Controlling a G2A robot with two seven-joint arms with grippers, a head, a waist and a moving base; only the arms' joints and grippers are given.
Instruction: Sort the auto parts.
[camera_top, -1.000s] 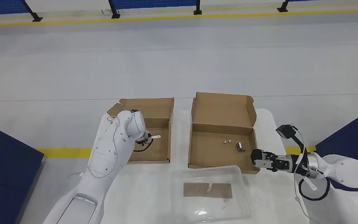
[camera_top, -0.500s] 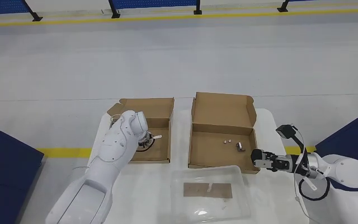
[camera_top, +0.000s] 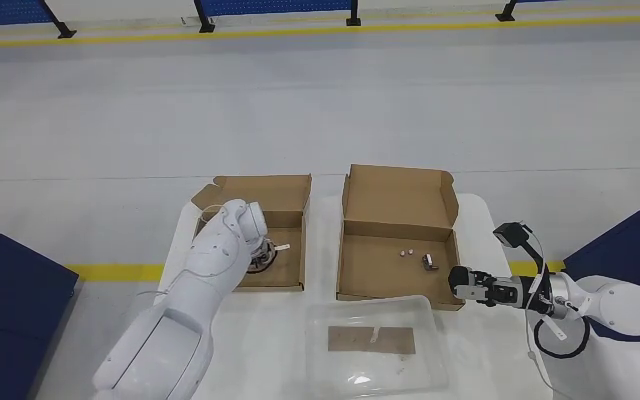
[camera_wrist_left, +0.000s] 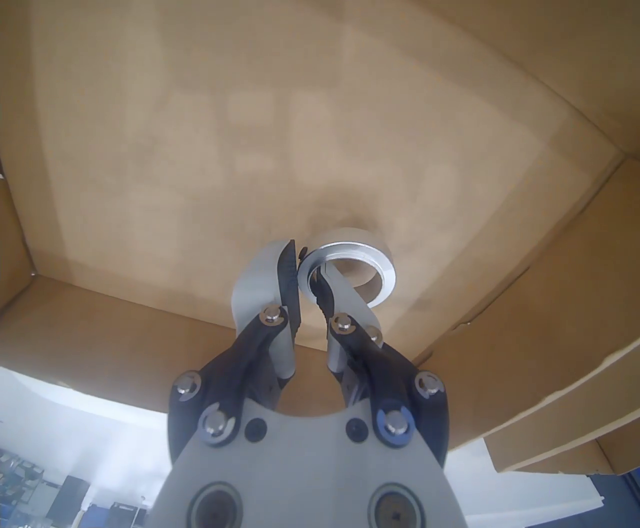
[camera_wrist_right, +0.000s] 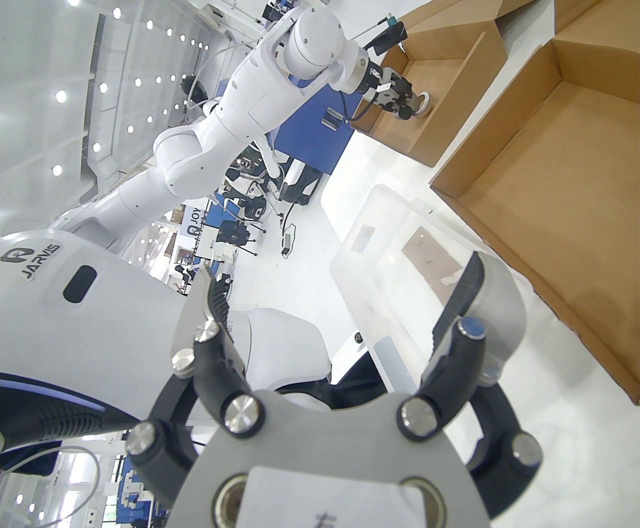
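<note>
My left gripper is shut on a silver metal ring, one finger inside it and one outside its wall. It holds the ring low over the floor of the left cardboard box. From above, the left gripper sits near that box's middle. In the right wrist view, the left gripper and the ring show farther off. My right gripper is open and holds nothing; the right gripper hangs by the front right corner of the right cardboard box.
Two small parts and a darker metal part lie in the right box. A clear plastic bin stands at the table's front, with a flat brown card and small bits inside.
The left arm's elbow and forearm have shifted while its gripper came down in the left box with the ring. The right arm has not moved.
</note>
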